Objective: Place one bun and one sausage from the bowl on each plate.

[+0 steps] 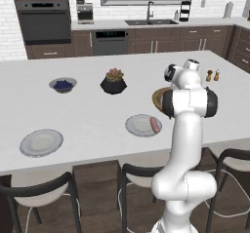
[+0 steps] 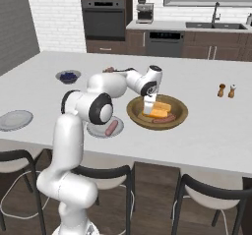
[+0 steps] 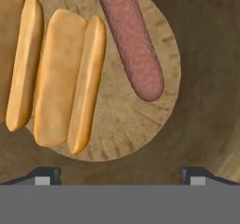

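Note:
The golden-brown bowl (image 2: 179, 112) stands on the counter, and my open gripper (image 2: 149, 107) hangs low inside it with nothing between its fingers. In the hand view the bowl's floor (image 3: 126, 129) holds a split orange bun (image 3: 61, 78), part of a second bun (image 3: 18, 63) to its left, and a pinkish sausage (image 3: 133, 40) to its right. My gripper (image 3: 120, 176) is just below them, touching none. The near plate (image 2: 97, 130) carries one sausage (image 2: 112, 127); this plate (image 1: 136, 126) and its sausage (image 1: 155, 125) also show from the left. The other plate (image 1: 41, 143) (image 2: 15, 119) is bare.
A small grey bowl of blue berries (image 1: 63, 84) and a black plant pot (image 1: 113, 82) stand farther back on the counter. Salt and pepper shakers (image 2: 226, 90) are at the right. Dark stools (image 2: 211, 199) line the counter's near edge.

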